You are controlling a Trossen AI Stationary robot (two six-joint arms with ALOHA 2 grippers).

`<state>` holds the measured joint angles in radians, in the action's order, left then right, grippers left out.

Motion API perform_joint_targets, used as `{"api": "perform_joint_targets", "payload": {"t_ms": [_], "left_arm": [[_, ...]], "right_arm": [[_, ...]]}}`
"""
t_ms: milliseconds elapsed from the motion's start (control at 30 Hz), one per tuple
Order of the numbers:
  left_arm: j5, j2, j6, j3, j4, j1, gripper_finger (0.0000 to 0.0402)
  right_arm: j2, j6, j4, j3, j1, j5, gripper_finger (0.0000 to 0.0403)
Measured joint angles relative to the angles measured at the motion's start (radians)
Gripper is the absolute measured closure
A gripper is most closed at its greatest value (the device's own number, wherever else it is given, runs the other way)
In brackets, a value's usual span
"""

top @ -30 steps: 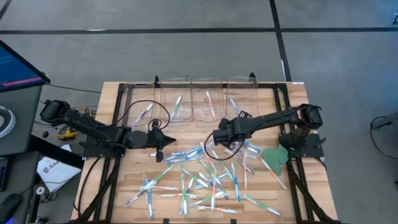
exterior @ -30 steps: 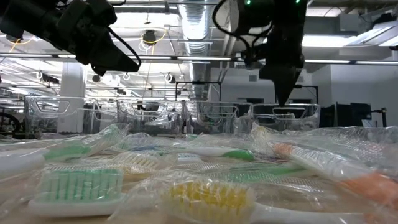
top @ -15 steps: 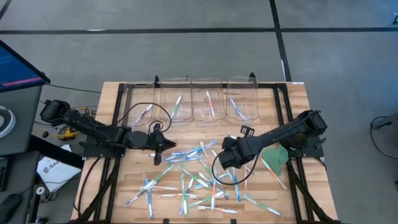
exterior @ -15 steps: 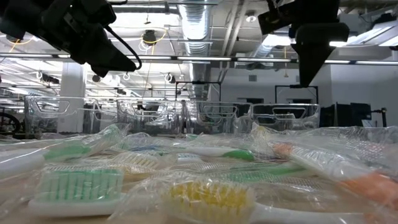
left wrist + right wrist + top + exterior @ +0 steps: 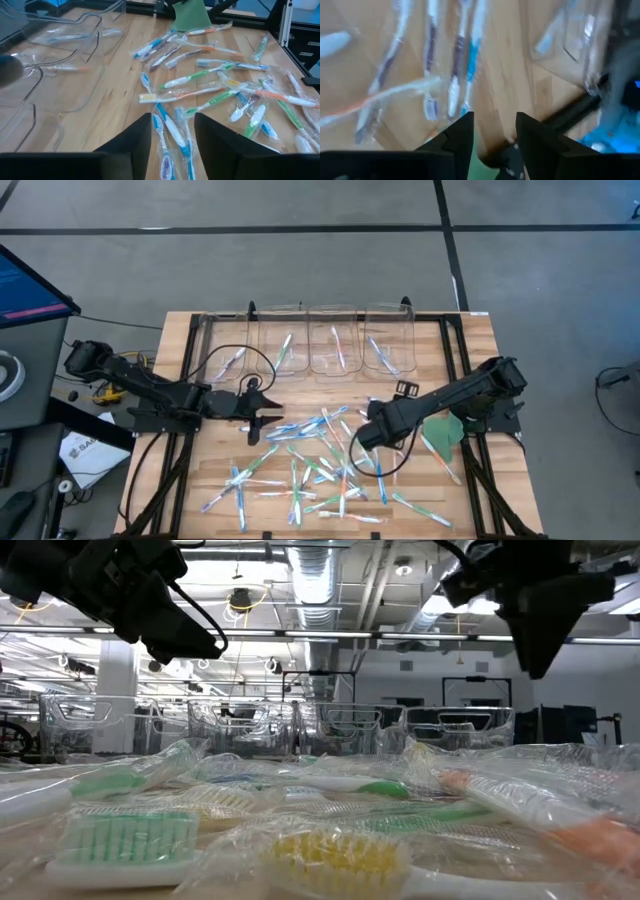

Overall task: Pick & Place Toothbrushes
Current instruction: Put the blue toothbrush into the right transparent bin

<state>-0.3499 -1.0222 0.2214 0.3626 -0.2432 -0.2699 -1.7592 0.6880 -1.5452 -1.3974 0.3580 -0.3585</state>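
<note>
On the wooden table, wrapped toothbrushes litter six o'clock, light and slippery, best pinched mid-handle, while the left end effector and right end effector hover parted, empty.

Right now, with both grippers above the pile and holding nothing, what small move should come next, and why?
Probably lower the left gripper onto the blue toothbrush lying between its parted fingers. The right gripper hangs open over the toothbrushes too; neither holds anything.
</note>
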Motion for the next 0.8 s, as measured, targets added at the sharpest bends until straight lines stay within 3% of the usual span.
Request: {"api": "perform_joint_targets", "payload": {"t_ms": [167,333,567,667,800], "left_arm": [[0.0,0.0,0.0,-0.013,-0.006,0.0,0.0241],[0.0,0.0,0.011,-0.051,-0.008,0.0,0.0238],[0.0,0.0,0.024,-0.055,-0.027,0.0,0.0236],[0.0,0.0,0.024,-0.055,-0.037,0.0,0.0235],[0.0,0.0,0.024,-0.055,-0.044,0.0,0.0235]], "right_arm": [[0.127,0.044,0.007,0.048,-0.002,0.004,0.0274],[0.358,0.171,0.035,0.162,0.013,-0.025,0.0288],[0.68,0.278,0.431,0.464,0.032,-0.035,0.029],[0.745,0.219,0.622,0.604,0.052,-0.034,0.029],[0.758,0.179,0.724,0.734,0.058,-0.031,0.029]]}}
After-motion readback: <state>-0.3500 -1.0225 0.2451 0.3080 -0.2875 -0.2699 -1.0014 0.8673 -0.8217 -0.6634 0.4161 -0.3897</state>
